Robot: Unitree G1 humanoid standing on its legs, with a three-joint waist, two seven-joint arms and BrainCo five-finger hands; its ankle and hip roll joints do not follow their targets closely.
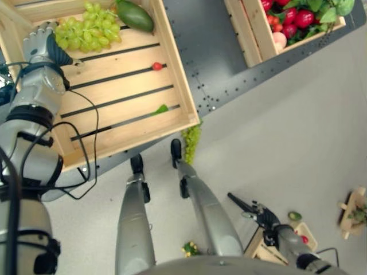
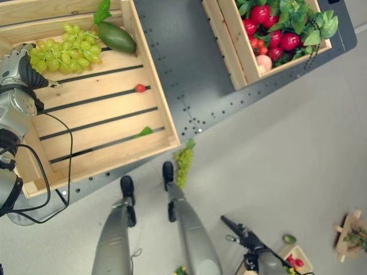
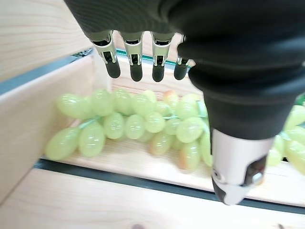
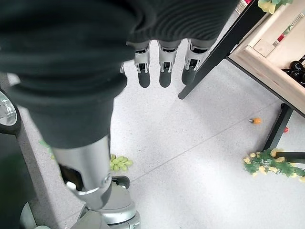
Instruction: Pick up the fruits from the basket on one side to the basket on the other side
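Note:
A wooden crate (image 1: 172,69) on my left holds a bunch of green grapes (image 1: 89,28), a dark green fruit (image 1: 135,15) and a small red fruit (image 1: 156,66). My left hand (image 1: 41,41) hovers just beside the grapes (image 3: 143,126), open, fingers (image 3: 136,62) straight, holding nothing. A second crate (image 1: 252,34) at the upper right is full of red fruits (image 1: 301,18) and green leaves. My right hand (image 1: 259,216) hangs high over the floor at the lower right, open and empty, fingers (image 4: 165,71) relaxed.
Both crates stand on a dark table (image 1: 212,51). Another grape bunch (image 1: 191,140) lies on the floor below the table edge. A small wooden box (image 1: 304,235) with fruit and a plant (image 1: 355,212) sit on the floor at the right.

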